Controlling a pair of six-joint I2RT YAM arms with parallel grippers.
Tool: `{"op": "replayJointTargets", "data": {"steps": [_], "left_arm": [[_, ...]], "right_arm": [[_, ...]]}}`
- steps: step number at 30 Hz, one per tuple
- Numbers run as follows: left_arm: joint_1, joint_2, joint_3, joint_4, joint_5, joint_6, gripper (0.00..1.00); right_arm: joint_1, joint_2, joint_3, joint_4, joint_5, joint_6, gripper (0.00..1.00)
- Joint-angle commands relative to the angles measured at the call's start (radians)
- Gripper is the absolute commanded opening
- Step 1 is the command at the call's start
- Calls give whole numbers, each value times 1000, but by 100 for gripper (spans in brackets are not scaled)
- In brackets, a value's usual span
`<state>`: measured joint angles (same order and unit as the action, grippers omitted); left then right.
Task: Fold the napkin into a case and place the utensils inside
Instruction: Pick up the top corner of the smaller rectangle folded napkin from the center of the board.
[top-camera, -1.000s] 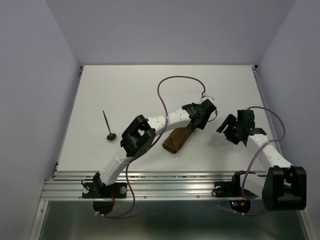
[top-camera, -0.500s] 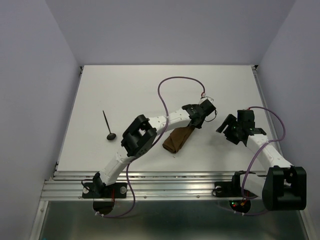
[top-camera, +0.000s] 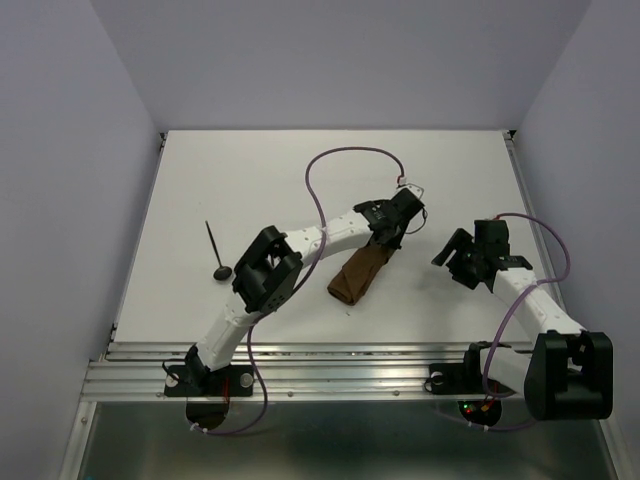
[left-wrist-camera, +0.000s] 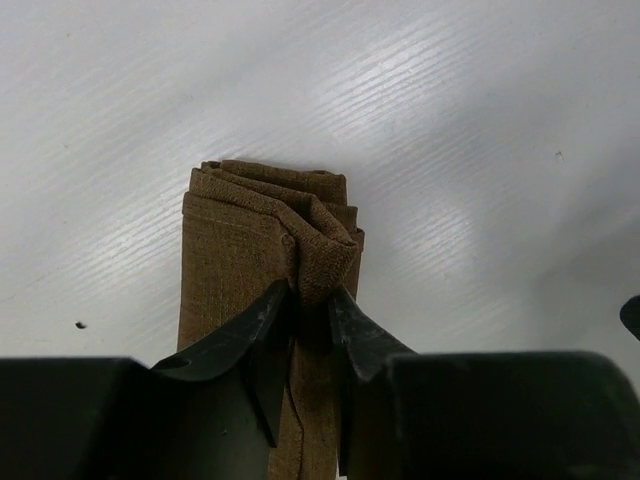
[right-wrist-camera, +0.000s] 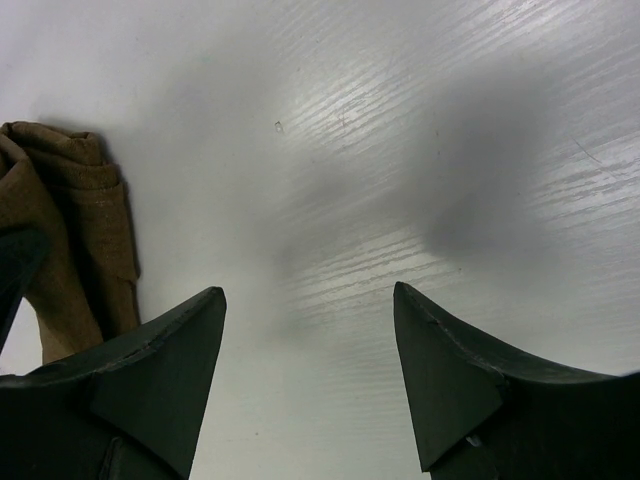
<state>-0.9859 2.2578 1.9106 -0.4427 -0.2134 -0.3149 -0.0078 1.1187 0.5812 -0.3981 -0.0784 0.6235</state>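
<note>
1 utensil (top-camera: 221, 271) lies on the table (top-camera: 250, 170) well left of the case (top-camera: 358, 277), round head toward me; my left elbow stands between them. The case sits mid-table, slanting, well away from the far and side edges. My left claw (left-wrist-camera: 312, 300) pinches a raised fold at the case's far end, jaws nearly together on the cloth; 1 second ago they stood wide above it. My right claw (right-wrist-camera: 308, 295) hangs spread, gripping nothing, over table just right of the case.
</note>
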Motion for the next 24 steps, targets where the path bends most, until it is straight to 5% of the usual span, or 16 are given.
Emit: {"op": "replayJointTargets", "data": {"steps": [1,6,13,24], "left_arm": [[6,-118,-33,44,26,10,31],[24,-130,-68,61,69,7,0],[96,-222,-208,185,290,-4,0],[179,-279,-291,239,456,-36,0]], "right_arm": [[-9,-2,26,-1,-12,-15,73],[-9,-2,26,5,-30,-13,73],[37,3,80,28,-135,-83,65],[350,210,261,50,49,-105,49]]}}
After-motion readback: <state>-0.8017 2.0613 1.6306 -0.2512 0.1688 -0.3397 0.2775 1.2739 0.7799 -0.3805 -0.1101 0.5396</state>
